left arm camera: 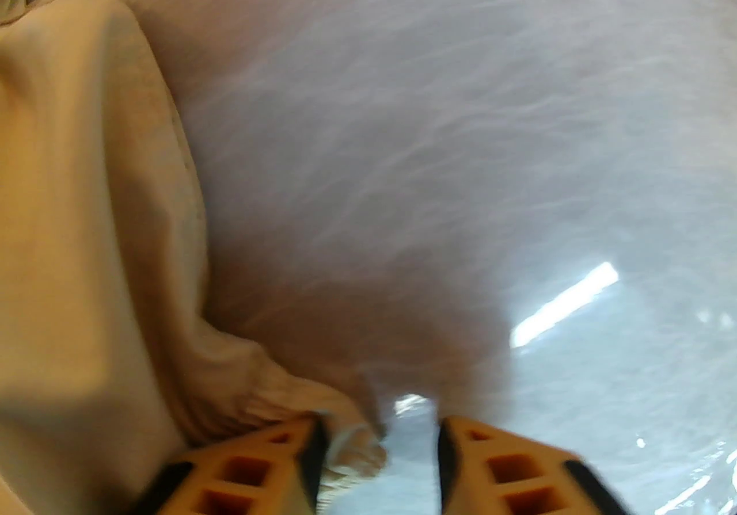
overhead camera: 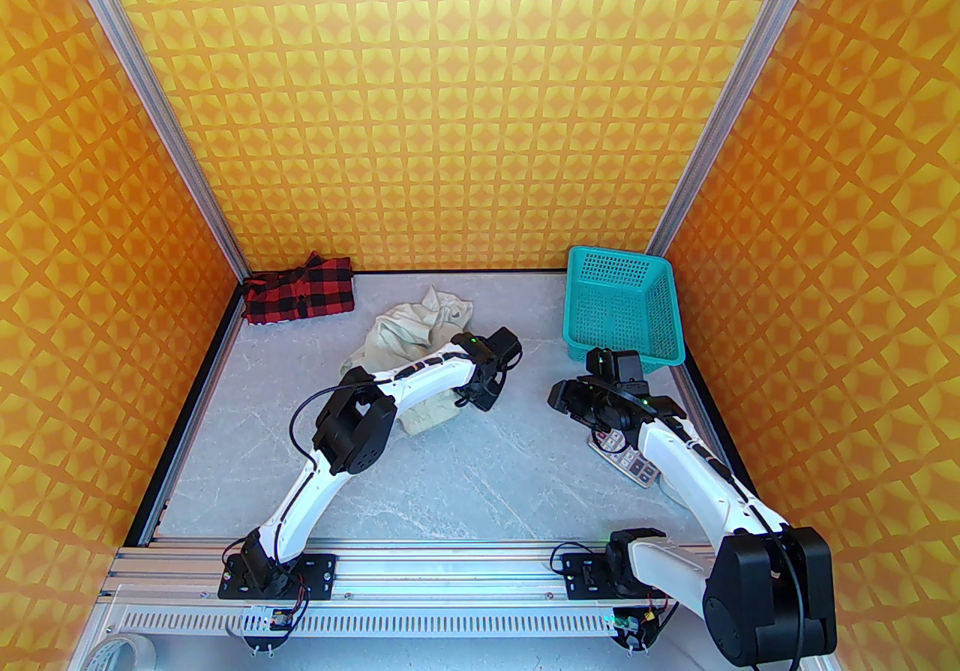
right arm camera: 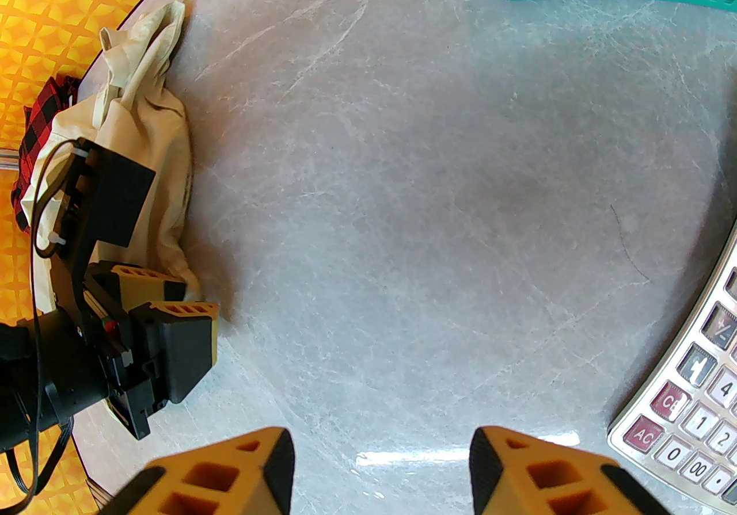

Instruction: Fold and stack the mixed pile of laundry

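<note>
Risk first, nearest in. The right hand (right arm camera: 380,443) hangs low over bare counter (overhead camera: 450,488) with the calculator (right arm camera: 691,386) just beside it, toward the right edge. Any sweep that way and I reckon it shoves the thing along.

Further in, the left hand (left arm camera: 383,426) sits at the near tip of the cream garment (left arm camera: 86,213), and here's the real worry. Only the gathered hem lies against the inner face of one finger, and bare counter shows across the rest of the gap. A pinch there may catch just a thin lip of cloth that slips on the lift, or the fingertips may scrape the counter. The garment is a crumpled heap too, so a one-corner pull likely drags the whole lot instead of spreading it.

Poses now. The left arm reaches from the near edge to mid-counter, elbow raised, forearm over the garment, wrist bent down. Its hand is spread partway, gripping nothing that I can make out. The right arm runs along the right edge, wrist turned toward the middle, hand spread and empty.

The cream garment lies mid-counter, toward the far edge. The checked shirt (overhead camera: 300,289) lies well apart in the far left corner, a fairly flat block. The basket (overhead camera: 615,252) stands in the far right corner.
</note>
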Tool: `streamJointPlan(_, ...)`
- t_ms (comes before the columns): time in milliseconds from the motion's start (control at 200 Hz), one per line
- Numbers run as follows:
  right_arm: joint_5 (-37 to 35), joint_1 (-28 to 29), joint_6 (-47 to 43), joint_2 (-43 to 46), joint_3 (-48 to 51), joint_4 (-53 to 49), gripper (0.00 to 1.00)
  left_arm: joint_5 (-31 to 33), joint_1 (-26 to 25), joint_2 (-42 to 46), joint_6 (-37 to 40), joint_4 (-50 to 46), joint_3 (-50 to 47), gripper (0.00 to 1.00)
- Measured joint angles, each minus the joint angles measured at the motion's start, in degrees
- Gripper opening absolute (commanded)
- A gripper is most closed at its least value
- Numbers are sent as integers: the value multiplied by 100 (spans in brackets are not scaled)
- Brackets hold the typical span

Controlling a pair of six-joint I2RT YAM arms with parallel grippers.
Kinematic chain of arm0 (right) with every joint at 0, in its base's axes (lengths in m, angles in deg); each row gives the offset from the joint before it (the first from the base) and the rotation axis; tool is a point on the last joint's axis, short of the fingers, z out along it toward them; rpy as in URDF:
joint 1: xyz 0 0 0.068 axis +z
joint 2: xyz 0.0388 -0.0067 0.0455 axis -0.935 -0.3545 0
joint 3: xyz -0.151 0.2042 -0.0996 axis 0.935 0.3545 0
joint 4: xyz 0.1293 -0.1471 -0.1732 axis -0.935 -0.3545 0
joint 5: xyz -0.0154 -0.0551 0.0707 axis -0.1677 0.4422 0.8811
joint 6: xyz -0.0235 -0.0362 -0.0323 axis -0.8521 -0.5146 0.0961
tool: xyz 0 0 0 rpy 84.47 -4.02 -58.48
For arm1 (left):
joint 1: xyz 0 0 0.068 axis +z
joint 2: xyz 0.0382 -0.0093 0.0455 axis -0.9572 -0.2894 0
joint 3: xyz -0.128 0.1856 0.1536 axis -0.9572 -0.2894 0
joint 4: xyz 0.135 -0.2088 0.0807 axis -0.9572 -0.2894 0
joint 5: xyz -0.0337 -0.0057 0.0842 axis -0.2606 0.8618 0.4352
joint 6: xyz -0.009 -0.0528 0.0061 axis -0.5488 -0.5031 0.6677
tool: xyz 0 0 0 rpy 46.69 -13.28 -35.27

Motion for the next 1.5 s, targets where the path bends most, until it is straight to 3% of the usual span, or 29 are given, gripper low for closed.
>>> streamJointPlan(420, 92, 0, -9, -142, 4, 39, 55, 586, -105, -13, 42, -734, 238, 45)
streamJointPlan(585, 92, 0, -26, -162, 4, 42, 55, 874, -127, 22, 118, -905, 192, 53)
streamJointPlan(740, 111, 0, -26, -275, 4, 44, 55, 979, -125, 42, 173, -922, 46, 54)
streamJointPlan(830, 114, 0, -26, -297, 4, 44, 56, 979, -109, 17, 190, -916, 20, 47)
streamJointPlan(970, 122, 0, -26, -297, 4, 46, 56, 772, -52, -15, 177, -741, -70, 19)
streamJointPlan(1105, 136, 0, -26, -297, 4, 61, 55, 608, -22, 109, 175, -479, -249, 0)
streamJointPlan(1295, 245, 0, -22, -295, 4, 118, 55, 133, 81, 796, 302, 546, -837, 0)
streamJointPlan(1500, 420, 0, 4, -184, 4, 260, 54, -275, 153, 2214, 629, 1403, -680, 0)
